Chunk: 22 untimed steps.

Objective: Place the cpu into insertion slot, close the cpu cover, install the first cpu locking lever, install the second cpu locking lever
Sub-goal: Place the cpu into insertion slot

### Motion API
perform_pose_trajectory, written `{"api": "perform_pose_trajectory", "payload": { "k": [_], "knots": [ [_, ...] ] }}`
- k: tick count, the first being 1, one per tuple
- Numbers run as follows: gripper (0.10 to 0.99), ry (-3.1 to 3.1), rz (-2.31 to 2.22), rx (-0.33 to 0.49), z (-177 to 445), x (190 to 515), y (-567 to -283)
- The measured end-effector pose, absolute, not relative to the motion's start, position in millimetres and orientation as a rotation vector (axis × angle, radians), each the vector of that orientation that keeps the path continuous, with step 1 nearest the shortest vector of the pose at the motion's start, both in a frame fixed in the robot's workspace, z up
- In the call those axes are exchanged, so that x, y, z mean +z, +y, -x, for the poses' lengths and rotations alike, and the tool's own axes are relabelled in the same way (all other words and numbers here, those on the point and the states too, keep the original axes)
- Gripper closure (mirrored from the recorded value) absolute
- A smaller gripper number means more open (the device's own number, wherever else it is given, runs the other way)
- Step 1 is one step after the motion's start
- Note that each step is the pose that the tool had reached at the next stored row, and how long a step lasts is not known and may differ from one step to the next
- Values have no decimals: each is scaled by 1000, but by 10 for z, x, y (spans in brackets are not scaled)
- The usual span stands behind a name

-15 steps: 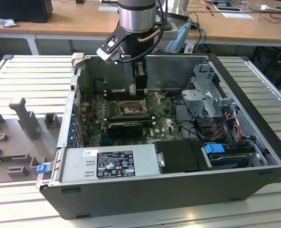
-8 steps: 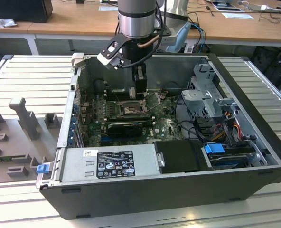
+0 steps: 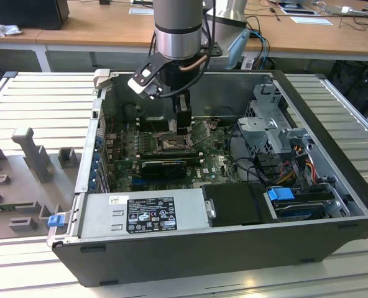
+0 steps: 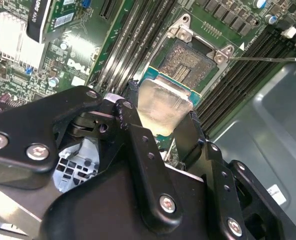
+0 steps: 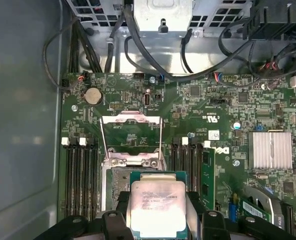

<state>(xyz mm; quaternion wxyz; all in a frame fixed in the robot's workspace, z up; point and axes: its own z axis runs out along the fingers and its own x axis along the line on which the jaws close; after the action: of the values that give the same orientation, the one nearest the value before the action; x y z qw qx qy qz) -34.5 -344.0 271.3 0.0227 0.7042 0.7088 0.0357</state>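
Second wrist view: my gripper (image 4: 164, 114) is pinched on the cpu (image 4: 160, 100), with a finger on each opposite edge. The chip's square, so there's no real long axis. It sits flat, metal face toward the camera, edges roughly squared with the insertion slot (image 4: 187, 62), whose bare contacts show just past it. In the first wrist view the cpu cover (image 5: 131, 131) is flipped open beyond the slot, with memory slots (image 5: 80, 175) crowding both sides. Everything's inside the open case (image 3: 221, 257).

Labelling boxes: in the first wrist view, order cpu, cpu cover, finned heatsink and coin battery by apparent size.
1. cpu and cpu cover: look alike, and the cpu is nearer, so unsure.
2. finned heatsink
3. coin battery
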Motion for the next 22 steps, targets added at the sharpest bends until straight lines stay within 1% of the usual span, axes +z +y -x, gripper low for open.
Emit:
{"api": "perform_pose_trajectory", "payload": {
  "k": [9, 22],
  "knots": [
    [557, 2193, -2183, 111, 348, 2577, -3424],
    [557, 2192, -2183, 111, 362, 2559, -3423]
  ]
}}
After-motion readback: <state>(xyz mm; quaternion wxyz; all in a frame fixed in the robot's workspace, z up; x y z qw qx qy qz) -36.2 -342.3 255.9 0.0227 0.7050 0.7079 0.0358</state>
